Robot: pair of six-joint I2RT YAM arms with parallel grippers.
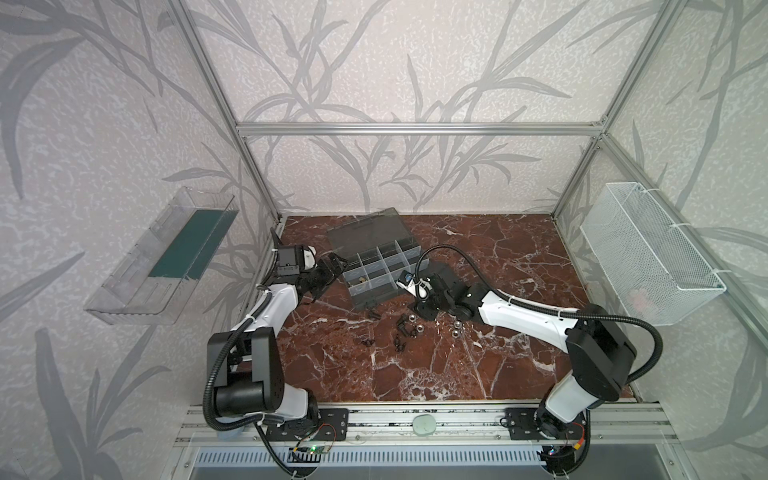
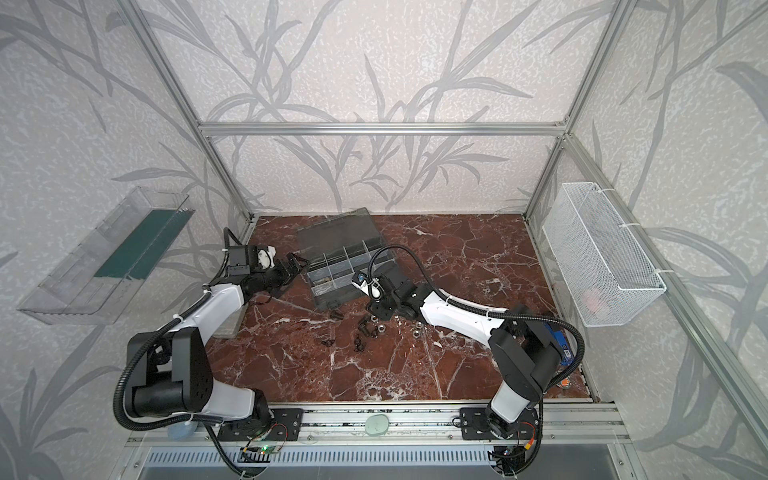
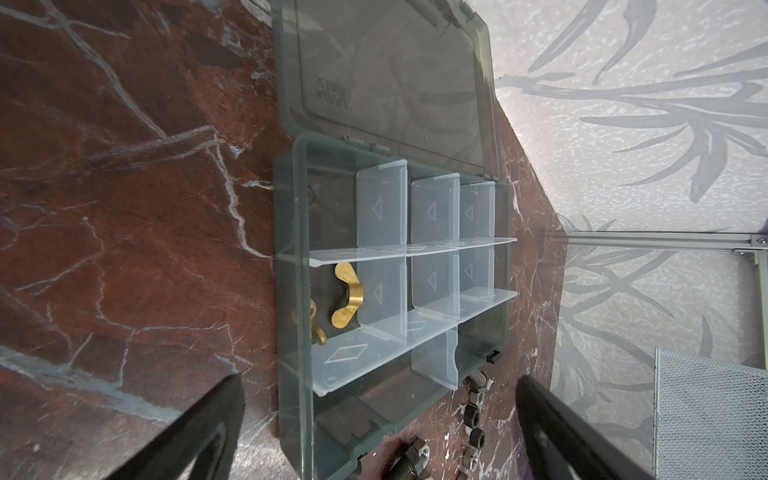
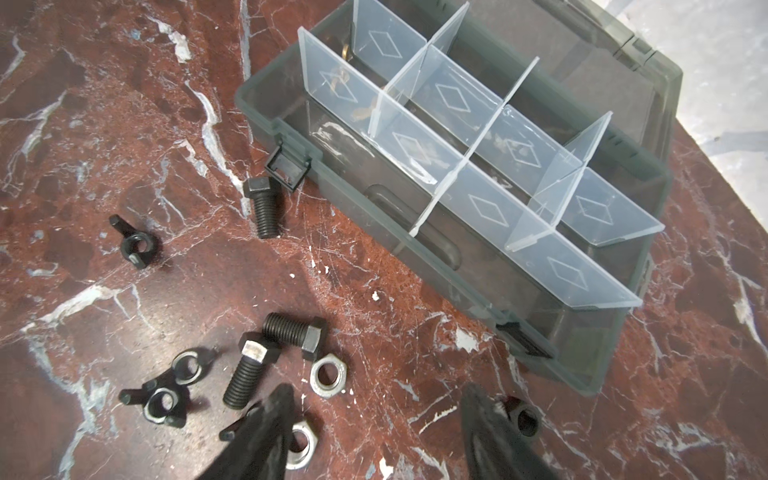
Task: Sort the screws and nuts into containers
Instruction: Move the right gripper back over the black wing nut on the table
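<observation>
Right wrist view: right gripper [image 4: 376,392] spread, empty, over bare marble [image 4: 374,316]; black screws [image 4: 266,210] and silver nuts [image 4: 337,387] just beside it. Left gripper [image 3: 380,379] released, containers [image 3: 291,291] with grey rim just ahead.

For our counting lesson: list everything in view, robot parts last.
organizer case: one, dark grey, open, mid-table
brass wing nuts: two, gold, one case cell
hex bolts: at least three, black, table by case
hex nuts: at least two, silver, among bolts
black wing nuts: at least three, black, beside bolts
wall tray: one, clear, left wall
mesh basket: one, white, right wall
table: one, red-brown marble, underneath
left gripper: one, black, open beside case
right gripper: one, black, open over bolts
</observation>
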